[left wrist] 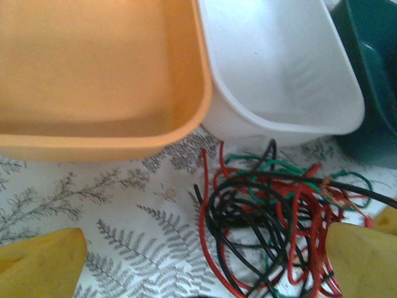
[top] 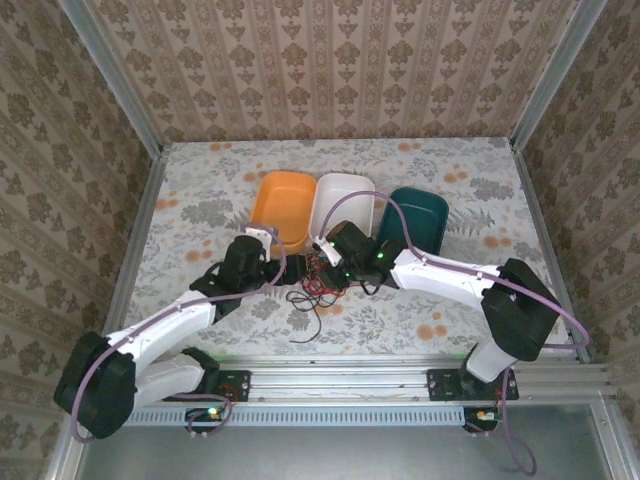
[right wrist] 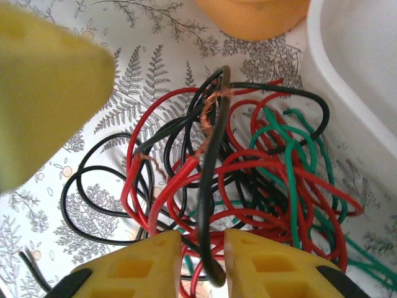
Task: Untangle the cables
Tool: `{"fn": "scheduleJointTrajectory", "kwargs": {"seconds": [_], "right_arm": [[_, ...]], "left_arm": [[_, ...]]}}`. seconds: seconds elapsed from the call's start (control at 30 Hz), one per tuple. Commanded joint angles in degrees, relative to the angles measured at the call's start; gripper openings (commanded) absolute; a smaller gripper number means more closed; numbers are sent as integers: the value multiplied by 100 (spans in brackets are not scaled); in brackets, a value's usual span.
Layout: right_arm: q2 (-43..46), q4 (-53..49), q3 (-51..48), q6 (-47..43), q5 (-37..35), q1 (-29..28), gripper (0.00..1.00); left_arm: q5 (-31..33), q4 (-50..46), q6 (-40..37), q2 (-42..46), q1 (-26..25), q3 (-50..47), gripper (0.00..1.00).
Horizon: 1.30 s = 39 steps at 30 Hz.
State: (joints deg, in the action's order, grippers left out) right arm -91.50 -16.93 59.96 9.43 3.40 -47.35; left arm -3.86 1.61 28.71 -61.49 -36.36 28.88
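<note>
- Counter has a pale floral and fern print. Patterned wallpaper walls close three sides, and a metal rail runs along the near edge.
- Orange bin, white bin and teal bin stand side by side in a row, just beyond both grippers.
- Cables are red, green and black, in one loose tangle lying on the counter. The tangle is between the two grippers, just short of the white bin's near wall.
- Left gripper has its fingers wide apart and holds nothing. The tangle lies ahead of it, closer to its right finger.
- Right gripper has its fingers close together, clamped on a black cable.
- That black cable runs straight out from the right gripper's fingertips, its long axis in line with the gripper. It ends in bare copper twisted against a red strand's copper.
- The rest of the pile has no single heading, with loops going every way. In the top view one black strand trails back from the grippers toward the rail.
- There is open counter left of the left gripper and behind both grippers toward the rail. The bins block the far side.
</note>
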Motion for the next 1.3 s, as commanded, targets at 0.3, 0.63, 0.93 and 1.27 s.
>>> {"fn": "scheduleJointTrajectory", "kwargs": {"seconds": [0.3, 0.63, 0.93, 1.27], "right_arm": [[133, 396, 231, 181, 349, 240, 0], [870, 308, 37, 384, 417, 395, 0], [1913, 160, -37, 498, -161, 488, 0], [3403, 203, 125, 430, -1114, 1090, 0]], "left_arm": [[-1100, -150, -212, -382, -143, 113, 100], [-923, -138, -638, -1632, -130, 859, 96], [-824, -129, -603, -2625, -73, 1328, 75], [-377, -174, -595, -2819, -99, 1051, 76]]}}
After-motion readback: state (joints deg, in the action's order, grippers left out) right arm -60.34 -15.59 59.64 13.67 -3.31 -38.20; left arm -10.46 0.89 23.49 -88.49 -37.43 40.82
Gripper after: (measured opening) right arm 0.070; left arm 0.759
